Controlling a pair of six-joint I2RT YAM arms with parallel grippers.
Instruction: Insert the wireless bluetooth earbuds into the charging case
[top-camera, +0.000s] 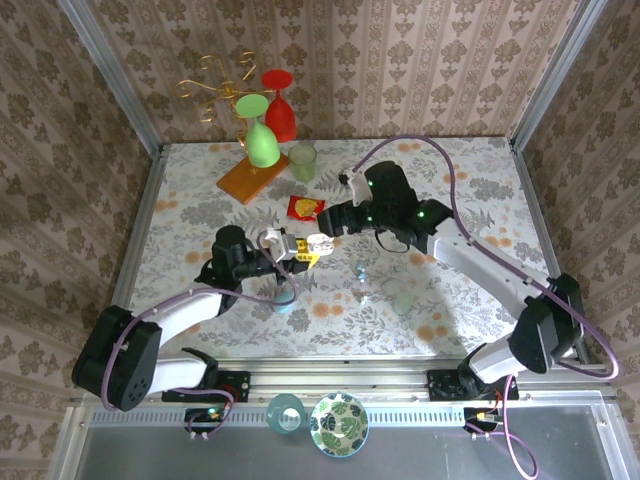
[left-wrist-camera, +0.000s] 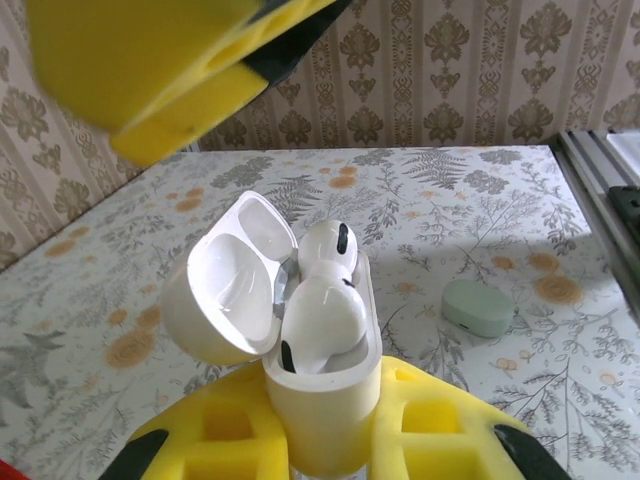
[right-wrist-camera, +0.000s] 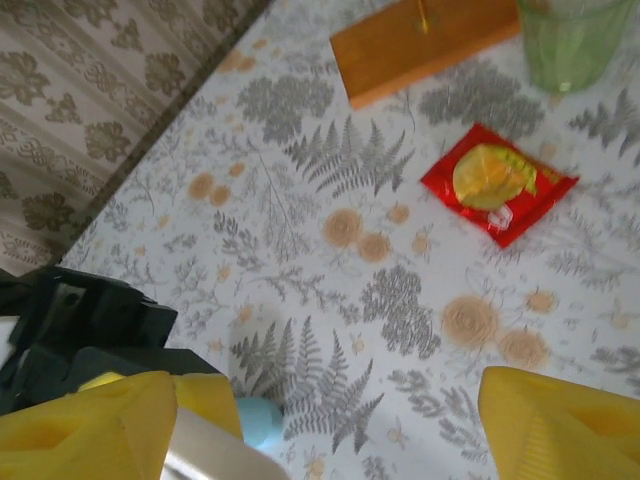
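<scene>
Task looks nearly done. L claw (left-wrist-camera: 320, 445) is clamped on the case (left-wrist-camera: 325, 395), holding it upright over the bench (left-wrist-camera: 450, 190) w/ the lid (left-wrist-camera: 225, 290) swung open to one side. Both buds are in the sockets: far bud (left-wrist-camera: 332, 250) w/ a dark patch showing, and near bud (left-wrist-camera: 318, 325) in front, touching it. Near bud seems to ride a bit high, but it's not clear whether it's fully seated. R claw (right-wrist-camera: 330, 425) is spread wide w/ nothing between its fingers, close above the case. Prob. left to do: a check or press on the near bud, and maybe shutting the lid.
</scene>
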